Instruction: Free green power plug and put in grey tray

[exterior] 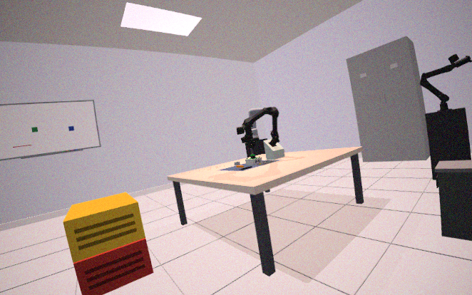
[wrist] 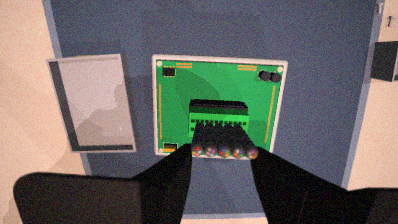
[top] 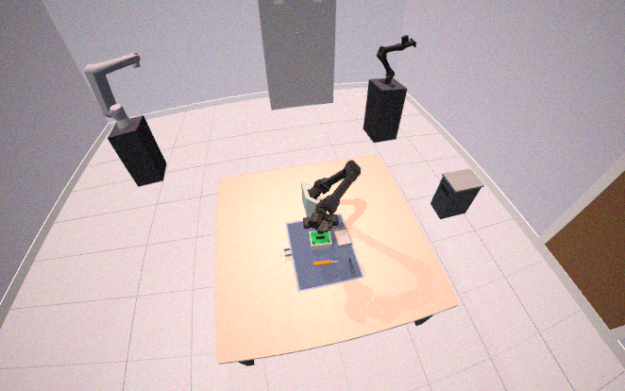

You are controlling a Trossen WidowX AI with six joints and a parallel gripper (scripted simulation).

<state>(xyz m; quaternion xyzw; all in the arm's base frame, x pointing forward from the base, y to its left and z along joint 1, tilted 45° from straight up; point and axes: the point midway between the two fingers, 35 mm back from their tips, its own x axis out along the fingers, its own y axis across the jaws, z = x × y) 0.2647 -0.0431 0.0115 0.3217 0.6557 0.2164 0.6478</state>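
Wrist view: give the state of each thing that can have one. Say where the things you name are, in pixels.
Claw (wrist: 221, 152): shut on the plug.
Plug (wrist: 218, 119): between the fingers, over the board; whether it is free of the socket, cannot tell.
Tray (wrist: 100, 102): open-topped, nothing in it.
Board (wrist: 225, 82): lying face up on the mat (wrist: 320, 125).
Mat: flat.

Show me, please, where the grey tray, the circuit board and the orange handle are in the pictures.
grey tray (top: 343, 237) (wrist: 95, 97): top and wrist views, its inner bottom
circuit board (top: 314, 241) (wrist: 172, 112): top and wrist views, green surface, left part
orange handle (top: 323, 263) (exterior: 239, 166): top and exterior views, its middle
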